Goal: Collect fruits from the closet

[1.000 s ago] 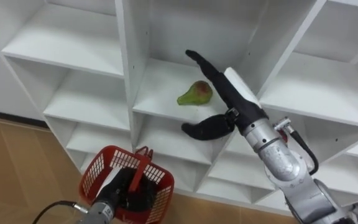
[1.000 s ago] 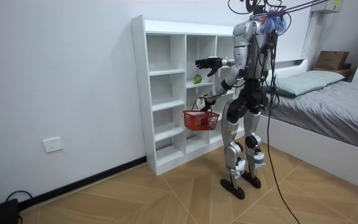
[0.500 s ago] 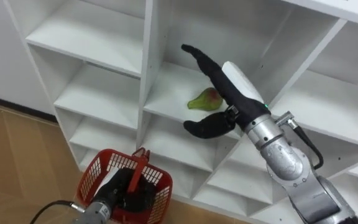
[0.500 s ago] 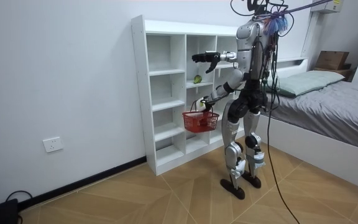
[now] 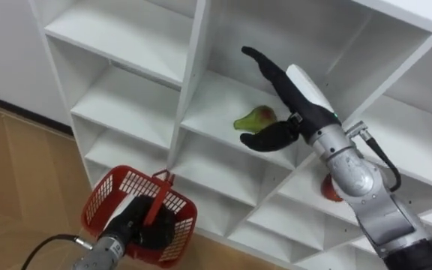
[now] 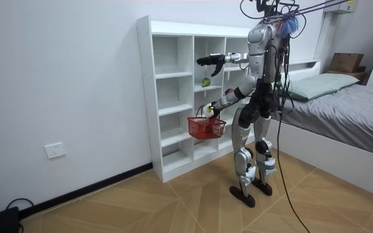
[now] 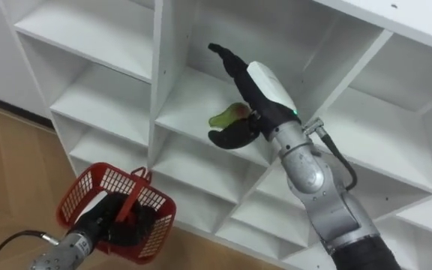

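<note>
Right hand (image 5: 282,99) is hovering, fingers spread, over a green-red pear (image 5: 255,117) on the white closet shelf (image 5: 208,106).
Thumb perhaps touching it; left hand (image 5: 141,222) is gripping a red wire basket's (image 5: 102,204) handle.

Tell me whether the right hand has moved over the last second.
Yes. In the room view the right hand has risen and gone farther toward the closet, now open over the pear.

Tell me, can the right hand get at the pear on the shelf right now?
Probably yes. The right hand is open right by the pear, at the same shelf compartment, with nothing between them. The left hand holds the basket.
</note>
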Tool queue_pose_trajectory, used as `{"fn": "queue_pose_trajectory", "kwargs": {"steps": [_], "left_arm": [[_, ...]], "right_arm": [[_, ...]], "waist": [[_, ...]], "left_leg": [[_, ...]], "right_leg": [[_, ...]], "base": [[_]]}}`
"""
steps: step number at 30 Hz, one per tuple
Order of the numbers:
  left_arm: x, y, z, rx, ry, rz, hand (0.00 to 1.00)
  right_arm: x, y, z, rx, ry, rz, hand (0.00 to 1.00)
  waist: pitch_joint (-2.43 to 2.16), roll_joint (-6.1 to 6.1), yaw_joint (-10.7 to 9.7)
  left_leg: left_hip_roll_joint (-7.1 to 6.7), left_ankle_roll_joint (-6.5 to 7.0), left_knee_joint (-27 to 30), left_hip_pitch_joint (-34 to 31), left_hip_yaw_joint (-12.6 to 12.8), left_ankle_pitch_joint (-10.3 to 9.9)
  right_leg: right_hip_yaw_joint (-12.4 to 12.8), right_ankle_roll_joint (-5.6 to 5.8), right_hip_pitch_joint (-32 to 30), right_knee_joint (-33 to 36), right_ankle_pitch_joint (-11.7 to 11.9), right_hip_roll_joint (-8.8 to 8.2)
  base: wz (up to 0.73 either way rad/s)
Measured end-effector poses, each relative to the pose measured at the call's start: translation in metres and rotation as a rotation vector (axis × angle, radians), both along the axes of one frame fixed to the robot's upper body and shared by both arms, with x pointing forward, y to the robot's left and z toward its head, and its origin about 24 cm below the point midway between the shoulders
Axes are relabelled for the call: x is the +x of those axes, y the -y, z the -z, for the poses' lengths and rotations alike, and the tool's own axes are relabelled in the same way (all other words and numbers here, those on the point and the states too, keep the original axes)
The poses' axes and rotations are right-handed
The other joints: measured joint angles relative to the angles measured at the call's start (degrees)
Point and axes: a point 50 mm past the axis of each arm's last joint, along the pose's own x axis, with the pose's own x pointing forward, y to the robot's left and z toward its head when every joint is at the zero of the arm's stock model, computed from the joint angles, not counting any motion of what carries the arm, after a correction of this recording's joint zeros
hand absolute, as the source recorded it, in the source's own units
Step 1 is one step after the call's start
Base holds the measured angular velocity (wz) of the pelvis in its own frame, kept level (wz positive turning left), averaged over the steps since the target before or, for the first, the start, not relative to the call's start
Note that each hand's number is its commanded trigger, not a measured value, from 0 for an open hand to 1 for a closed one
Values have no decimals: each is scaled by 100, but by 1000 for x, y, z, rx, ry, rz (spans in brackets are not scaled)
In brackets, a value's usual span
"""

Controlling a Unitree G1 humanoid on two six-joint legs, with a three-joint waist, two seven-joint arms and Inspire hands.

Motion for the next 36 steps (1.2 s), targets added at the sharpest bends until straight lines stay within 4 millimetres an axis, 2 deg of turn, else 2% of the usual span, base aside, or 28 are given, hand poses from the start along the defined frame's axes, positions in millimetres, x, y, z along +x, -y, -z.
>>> {"fn": "queue_pose_trajectory", "kwargs": {"steps": [4, 8, 12, 16, 21, 36], "left_arm": [[0, -2, 1, 10, -14, -2, 100], [0, -4, 0, 47, -22, 31, 100], [-1, -9, 1, 71, -49, 37, 100], [0, -12, 0, 74, -50, 28, 100], [0, -12, 0, 75, -53, 29, 100], [4, -11, -2, 69, -36, 17, 100]], "right_arm": [[14, 14, 6, -43, -31, 59, 0], [18, 25, 13, -75, -73, 108, 0], [19, 32, 20, -81, -121, 139, 0], [22, 39, 28, -103, -190, 154, 0], [22, 48, 35, -123, -232, 179, 0], [27, 52, 38, -141, -257, 191, 0]], "waist": [[-2, -33, 119], [-2, -34, 125], [26, -10, 123], [66, 43, 162], [73, 53, 182], [82, 69, 181]], "left_leg": [[-13, -4, 92, -111, 0, -1], [-37, -3, 135, -240, -78, -1], [-56, -3, 274, -491, -140, -1], [-53, -6, 300, -685, -133, 3], [-51, -15, 331, -811, -131, 34], [-53, -14, 307, -923, -137, 34]], "right_leg": [[-52, -1, -41, 0, 1, -9], [-63, -1, -130, 4, 1, -18], [-183, -1, -281, 4, 1, -20], [-166, -16, -463, 18, 10, -18], [-129, -34, -604, 23, 22, -20], [-125, -33, -724, 20, 22, -21]], "base": [[7], [11], [9], [-1], [-1], [0]]}}
